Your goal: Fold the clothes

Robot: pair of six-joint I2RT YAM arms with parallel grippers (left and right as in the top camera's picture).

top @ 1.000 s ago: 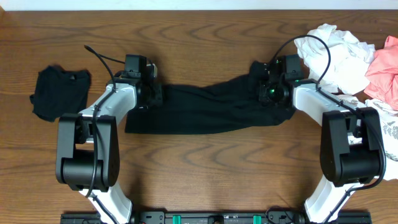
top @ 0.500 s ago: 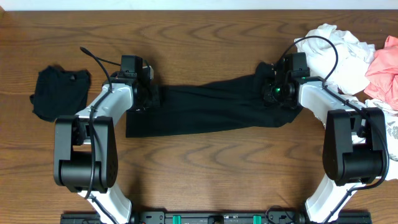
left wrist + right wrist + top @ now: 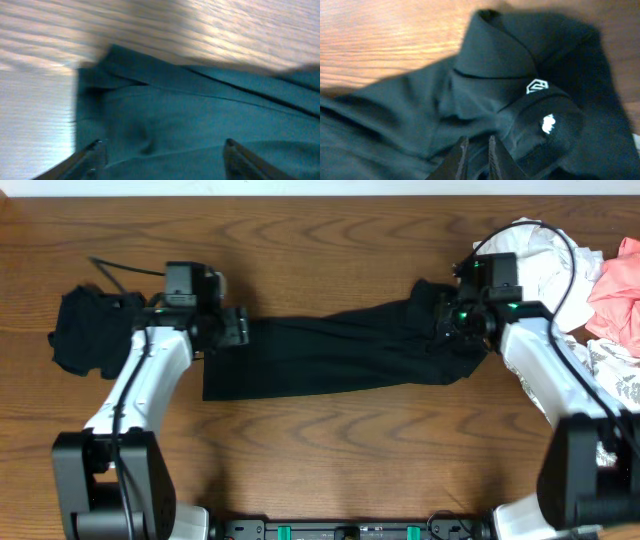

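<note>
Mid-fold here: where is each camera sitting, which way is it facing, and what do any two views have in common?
Overhead: above the table, looking straight down; both arms, left gripper and right gripper at the black shirt's ends.
Left wrist: on the left arm, looking down at the shirt's corner; wide-apart fingers.
Right wrist: on the right arm, looking down at the collar; close-set fingers.
Shared: all three see the black shirt and table.

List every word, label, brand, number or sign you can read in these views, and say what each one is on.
No words or numbers can be read in any view.
On the black shirt, near the collar: a small white hexagon-outline logo, with no letters legible.
On the same shirt, lower down: a small white mark, too blurred to read.
</note>
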